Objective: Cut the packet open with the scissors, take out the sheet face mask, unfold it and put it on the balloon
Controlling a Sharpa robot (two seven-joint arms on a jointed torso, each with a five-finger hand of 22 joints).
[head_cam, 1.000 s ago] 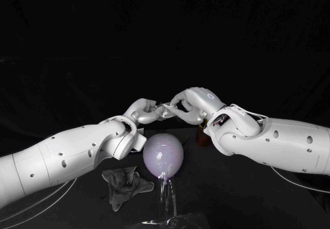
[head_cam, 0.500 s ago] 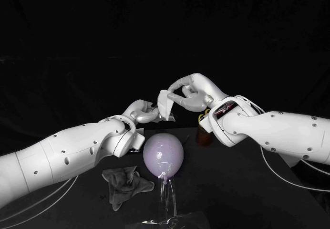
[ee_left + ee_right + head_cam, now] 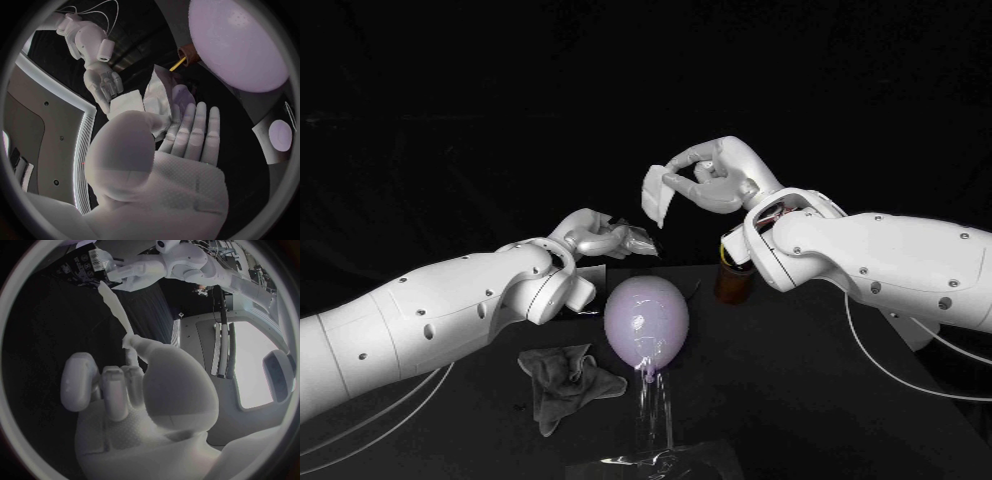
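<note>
A crumpled grey cloth (image 3: 567, 385) lies on the table (image 3: 848, 400) below and to the left of the balloon (image 3: 646, 320), probably kept there for wiping. Above the balloon and to its left, the left hand (image 3: 596, 235) holds the cut packet (image 3: 636, 243) between its thumb and fingers. The other fingers lie out fairly straight, and the packet's open end is turned towards the other hand, which suits drawing the contents out. The balloon itself stands upright on a thin clear stem (image 3: 651, 420) in the middle of the table, free on all sides, so a sheet can be laid over it from above. Higher up, just to the right of the balloon's top, hangs the white mask (image 3: 658, 200), folded into a narrow strip. Its lower end is near the packet but looks clear of it, so I judge the taking out done and the unfolding not yet begun. The right hand (image 3: 714, 180) pinches the strip's upper end between thumb and curled fingers, holding it high, likely so that it hangs free and the folds can be found. A brown pot (image 3: 731, 283) stands behind the balloon to its right, out of the way of both arms.
</note>
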